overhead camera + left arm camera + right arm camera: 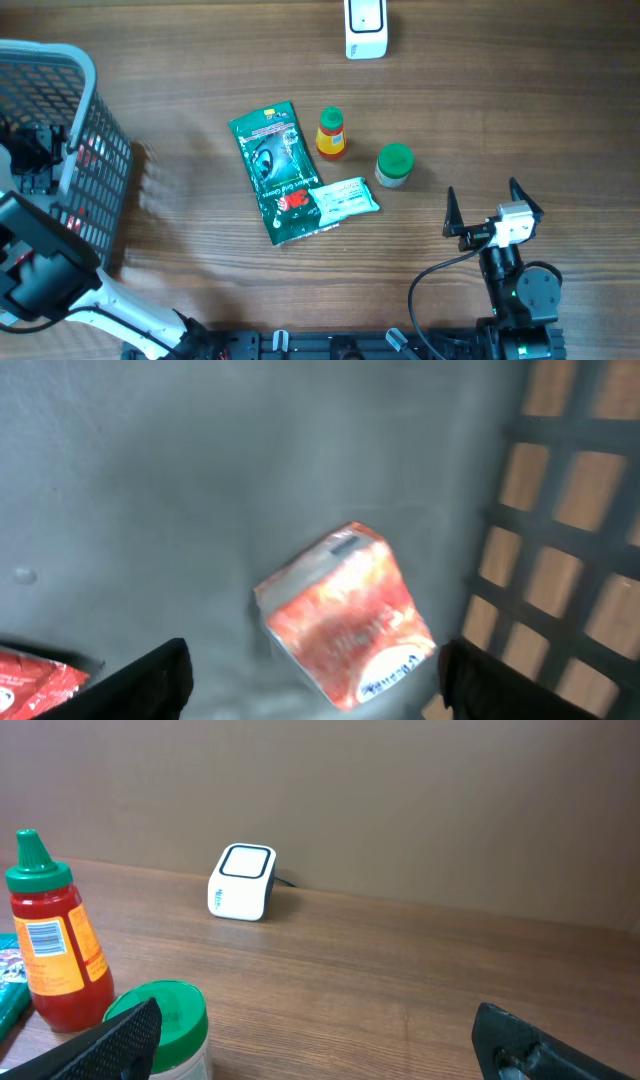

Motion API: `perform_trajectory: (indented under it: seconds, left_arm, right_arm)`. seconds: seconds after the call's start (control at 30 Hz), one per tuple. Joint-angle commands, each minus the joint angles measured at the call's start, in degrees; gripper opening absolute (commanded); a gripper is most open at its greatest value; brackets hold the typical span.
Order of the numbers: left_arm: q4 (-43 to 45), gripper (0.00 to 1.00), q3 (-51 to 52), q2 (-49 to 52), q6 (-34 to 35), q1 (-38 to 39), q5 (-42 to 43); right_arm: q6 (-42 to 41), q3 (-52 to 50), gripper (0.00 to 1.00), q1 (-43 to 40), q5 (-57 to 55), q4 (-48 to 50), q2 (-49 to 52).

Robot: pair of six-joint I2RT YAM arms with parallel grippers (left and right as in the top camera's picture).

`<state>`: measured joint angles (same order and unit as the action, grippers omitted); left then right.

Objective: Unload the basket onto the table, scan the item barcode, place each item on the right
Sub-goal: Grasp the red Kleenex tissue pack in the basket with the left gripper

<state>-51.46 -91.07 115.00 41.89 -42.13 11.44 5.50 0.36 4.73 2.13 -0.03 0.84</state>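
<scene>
Orange-red packet (345,615) on basket (150,480) floor

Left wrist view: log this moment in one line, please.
left gripper: open over orange packet in basket | right gripper: open, empty | scanner: no item

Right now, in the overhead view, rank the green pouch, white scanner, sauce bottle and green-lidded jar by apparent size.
1. The green pouch, clearly largest.
2. The white scanner, though the frame edge crops it.
3. The sauce bottle and green-lidded jar: too alike to rank.

Soft even daylight; the left wrist view is dim and blurred.
</scene>
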Motion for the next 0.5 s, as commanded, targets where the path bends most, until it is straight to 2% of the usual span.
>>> perform_trajectory:
  seconds: [0.0, 0.07, 0.17, 0.27, 0.33, 0.43, 0.47]
  left_arm:
    - [-0.1, 0.77, 0.6, 1.7, 0.4, 0.0, -1.0]
    - [0.2, 0.73, 0.8, 2.0, 0.4, 0.3, -1.0]
    - [2.1, 0.60, 2.7, 2.3, 0.4, 1.3, -1.9]
    - [3.9, 0.54, 5.5, 2.3, 0.4, 2.1, -4.1]
    - [5.2, 0.47, 7.5, 2.3, 0.4, 2.5, -6.3]
    - [7.6, 0.44, 10.9, 2.3, 0.4, 2.6, -7.7]
    - [8.6, 0.38, 12.0, 2.3, 0.4, 2.6, -7.7]
  right_arm:
    - [0.5, -0.1, 1.00, 0.2, 0.7, 0.1, -0.2]
    - [0.5, -0.1, 1.00, 0.2, 0.7, 0.1, -0.2]
    - [0.5, -0.1, 1.00, 0.2, 0.7, 0.1, -0.3]
    - [0.5, -0.1, 1.00, 0.2, 0.7, 0.1, -0.2]
    - [0.5, -0.1, 1.00, 0.2, 0.7, 0.1, -0.2]
    - [0.5, -0.1, 1.00, 0.2, 0.7, 0.1, -0.2]
    - [0.5, -0.1, 1.00, 0.2, 0.7, 0.1, -0.2]
